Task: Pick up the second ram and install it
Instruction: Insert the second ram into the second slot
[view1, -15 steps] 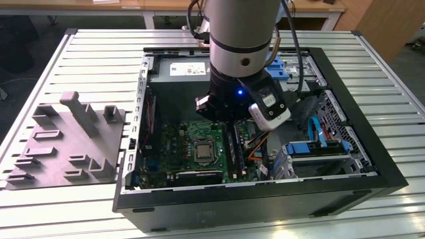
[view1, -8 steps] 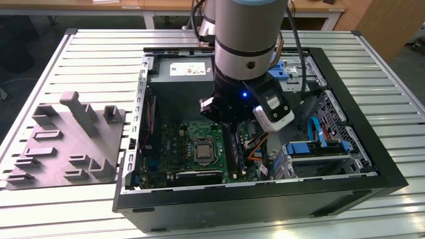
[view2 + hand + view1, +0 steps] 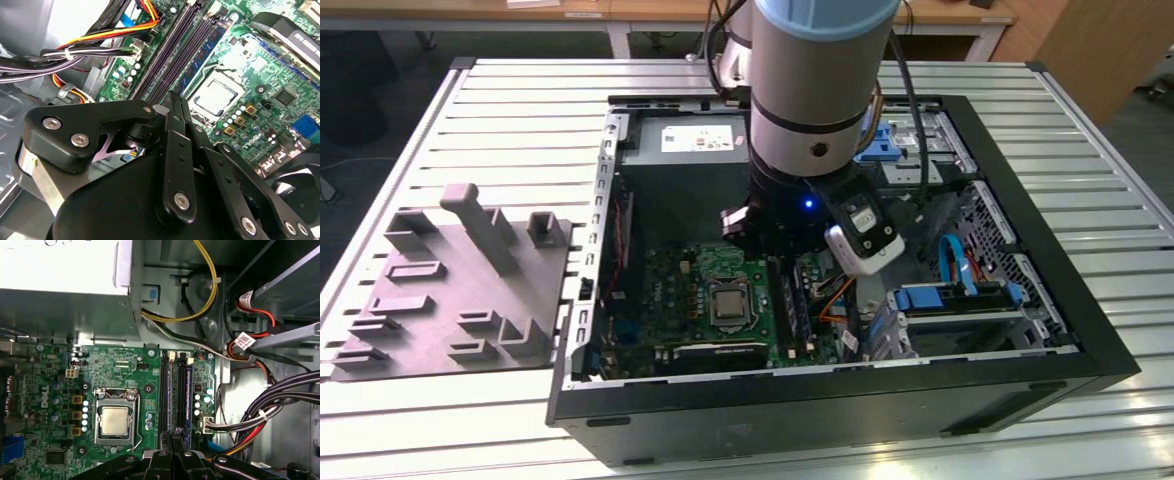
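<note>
Second ram (image 3: 189, 390), I think, is the dark blue-green stick standing on its edge in one of the long black slots (image 3: 165, 395) in the first wrist view, across the slots from the green board's (image 3: 115, 370) square silver chip (image 3: 116, 421). The black fingers (image 3: 174, 440) point down at the near end of those slots. In the second wrist view the fingers are squeezed tight together, and I see nothing pinched between them. Their tip is just beside the stick. If they push down a bit off to one side, they could slip onto the next slot, or tip the stick and bend it. A bundle of wires (image 3: 85, 50) lies near and could get caught. In the exterior view the arm (image 3: 814, 90) reaches deep into the open computer case (image 3: 1067, 330) on the slatted surface (image 3: 520, 100), so it could bump the case wall.
</note>
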Available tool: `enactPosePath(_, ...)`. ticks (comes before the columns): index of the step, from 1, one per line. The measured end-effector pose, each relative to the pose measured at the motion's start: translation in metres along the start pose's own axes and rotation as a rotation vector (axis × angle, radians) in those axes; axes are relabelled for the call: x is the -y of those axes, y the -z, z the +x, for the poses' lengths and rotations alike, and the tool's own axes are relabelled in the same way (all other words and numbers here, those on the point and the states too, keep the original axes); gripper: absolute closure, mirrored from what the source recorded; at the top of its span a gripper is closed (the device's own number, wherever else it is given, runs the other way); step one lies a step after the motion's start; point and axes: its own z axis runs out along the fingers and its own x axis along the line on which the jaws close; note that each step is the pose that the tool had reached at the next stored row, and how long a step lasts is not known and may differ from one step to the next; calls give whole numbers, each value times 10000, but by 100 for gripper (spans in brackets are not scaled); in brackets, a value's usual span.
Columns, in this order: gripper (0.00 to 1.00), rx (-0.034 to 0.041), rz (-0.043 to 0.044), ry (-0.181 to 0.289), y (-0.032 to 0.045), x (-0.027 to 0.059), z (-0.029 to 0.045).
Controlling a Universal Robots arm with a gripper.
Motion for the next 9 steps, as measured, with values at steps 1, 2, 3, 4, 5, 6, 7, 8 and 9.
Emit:
enactPosePath(1,89,1,-1,0,-13,1,1)
enactPosePath(2,89,2,0,-22,-48,3,2)
enactPosePath(3,89,5,2,-58,-55,4,3)
enactPosePath(4,89,6,3,-81,-62,4,3)
enactPosePath(5,89,6,7,-90,-66,4,3)
enactPosePath(6,89,7,31,-93,-68,5,4)
enactPosePath(7,89,5,93,-96,-72,5,4)
enactPosePath(8,89,4,163,-98,-74,5,4)
enactPosePath(9,89,4,201,-101,-76,5,4)
